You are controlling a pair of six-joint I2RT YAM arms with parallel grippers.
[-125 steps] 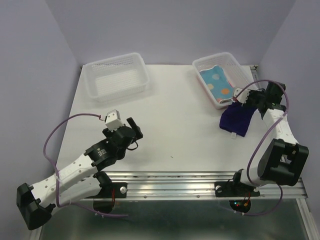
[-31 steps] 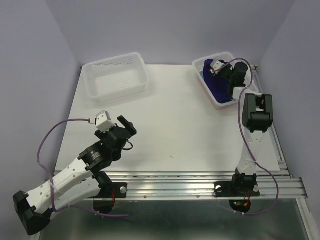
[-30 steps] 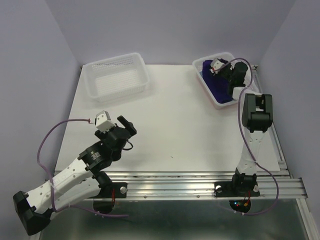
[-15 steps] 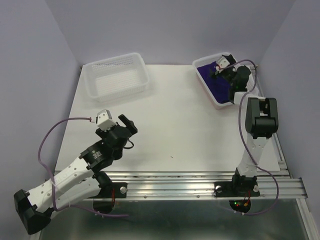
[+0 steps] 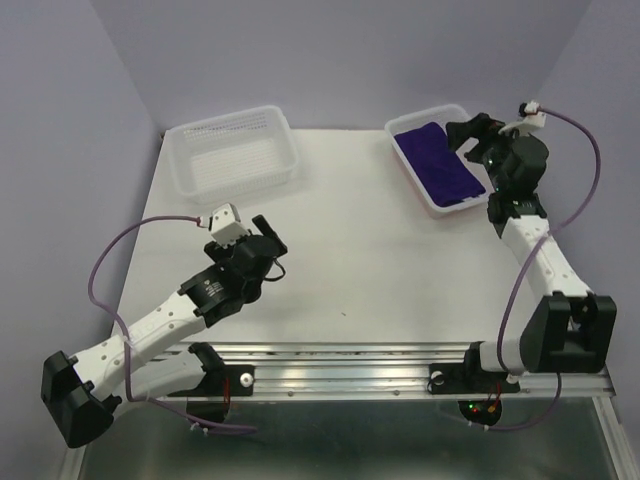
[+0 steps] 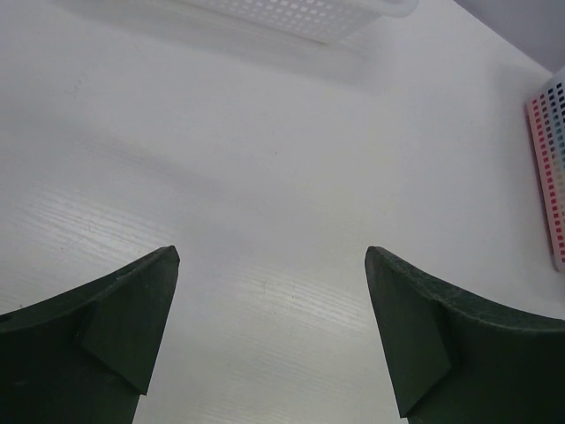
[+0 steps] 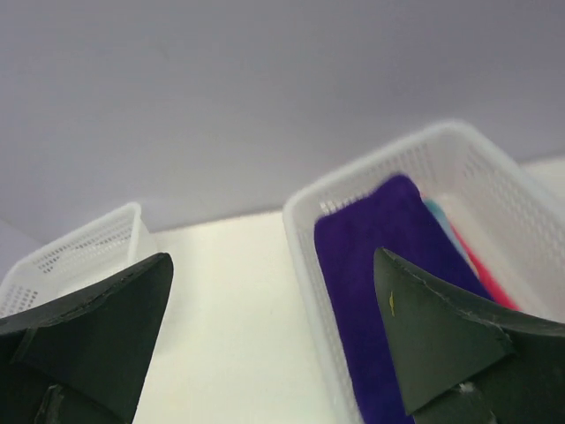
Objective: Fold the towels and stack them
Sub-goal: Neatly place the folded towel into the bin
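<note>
The dark purple towel (image 5: 437,160) lies folded flat on top of the stack in the right white basket (image 5: 403,127). In the right wrist view the purple towel (image 7: 388,265) covers a light blue towel (image 7: 439,216) and a pink-red towel (image 7: 490,283), of which only the edges show. My right gripper (image 5: 470,140) hovers at the basket's far right side, open and holding nothing; its fingers (image 7: 106,318) frame bare table and the basket with the purple towel. Over the near-left part of the table my left gripper (image 5: 272,240) is open and holds nothing, its fingers (image 6: 115,318) spread wide above the white surface.
An empty white perforated basket (image 5: 235,152) stands at the back left, seen too as the basket (image 7: 79,252) in the right wrist view. The right basket's wall (image 6: 549,168) shows pink-red through its holes. Purple walls close in the back and sides.
My right gripper has drawn back out of the right basket, up and to the right, leaving the purple towel flat on the stack. The left arm has shifted slightly.
</note>
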